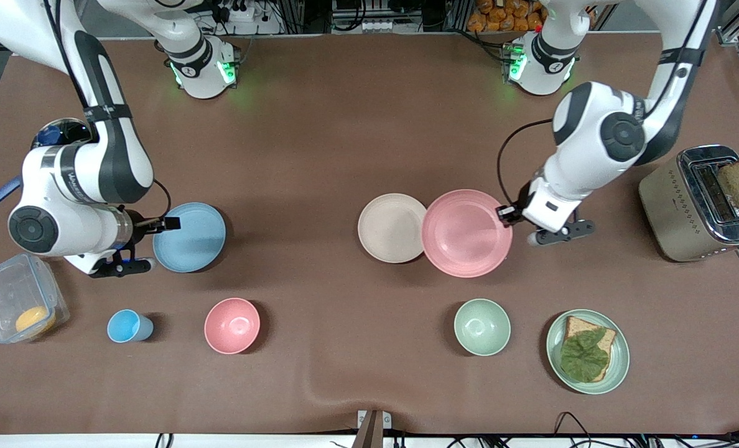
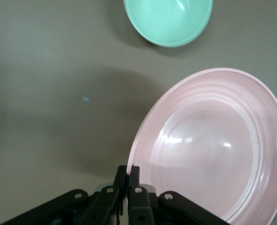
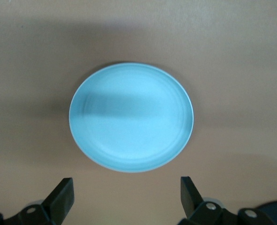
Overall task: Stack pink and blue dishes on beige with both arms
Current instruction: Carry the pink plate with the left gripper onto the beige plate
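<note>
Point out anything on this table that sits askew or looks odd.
The pink plate is tilted, not flat: the left end effector is shut on its rim, and its edge overlaps the beige plate. The blue plate lies flat, with the right end effector open over its edge. Nothing looks spilled or damaged.

Four plates: blue plate [image 1: 190, 237] at centre-left, beige plate [image 1: 390, 227] and pink plate [image 1: 466, 233] mid-frame, green plate [image 1: 621, 361] lower right. Two bowls: pink bowl [image 1: 232, 325], green bowl [image 1: 482, 326]. One blue cup [image 1: 128, 326], one toaster [image 1: 687, 208], one clear container [image 1: 15, 298].
</note>
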Robot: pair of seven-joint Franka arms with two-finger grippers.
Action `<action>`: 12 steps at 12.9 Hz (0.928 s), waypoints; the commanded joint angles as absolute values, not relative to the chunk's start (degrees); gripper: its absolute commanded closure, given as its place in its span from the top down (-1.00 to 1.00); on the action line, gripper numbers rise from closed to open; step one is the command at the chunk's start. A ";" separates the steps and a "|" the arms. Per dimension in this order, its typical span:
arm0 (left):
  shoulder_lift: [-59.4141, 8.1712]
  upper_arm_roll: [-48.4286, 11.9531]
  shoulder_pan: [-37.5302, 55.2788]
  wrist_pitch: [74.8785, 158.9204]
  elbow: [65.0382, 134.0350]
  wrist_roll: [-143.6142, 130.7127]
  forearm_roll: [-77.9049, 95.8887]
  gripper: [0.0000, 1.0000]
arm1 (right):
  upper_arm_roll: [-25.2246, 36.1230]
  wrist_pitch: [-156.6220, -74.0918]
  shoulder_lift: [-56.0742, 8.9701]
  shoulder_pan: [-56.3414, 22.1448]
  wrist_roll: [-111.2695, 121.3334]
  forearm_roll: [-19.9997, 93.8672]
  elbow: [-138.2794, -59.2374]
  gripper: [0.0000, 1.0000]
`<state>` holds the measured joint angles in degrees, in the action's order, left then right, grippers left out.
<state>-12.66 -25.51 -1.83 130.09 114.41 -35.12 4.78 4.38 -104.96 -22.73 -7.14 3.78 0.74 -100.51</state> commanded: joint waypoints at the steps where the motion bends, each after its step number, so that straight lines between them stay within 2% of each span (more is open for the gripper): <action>1: -16.60 -25.58 2.71 134.29 113.99 -42.60 5.10 -1.00 | 3.87 -112.12 -23.37 -6.24 5.62 1.41 -104.84 1.00; 5: -20.20 -25.49 7.81 142.11 117.94 -49.46 1.77 -1.00 | 3.87 -116.10 -27.76 -2.47 13.60 3.15 -105.38 1.00; 12: -25.66 -25.49 10.20 144.39 118.04 -56.95 -7.56 -1.00 | 3.78 -118.03 -32.25 2.81 20.65 3.60 -105.73 1.00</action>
<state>-24.98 -25.50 10.22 142.59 118.19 -55.36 -5.72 4.60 -117.21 -30.97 0.92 18.44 2.39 -105.70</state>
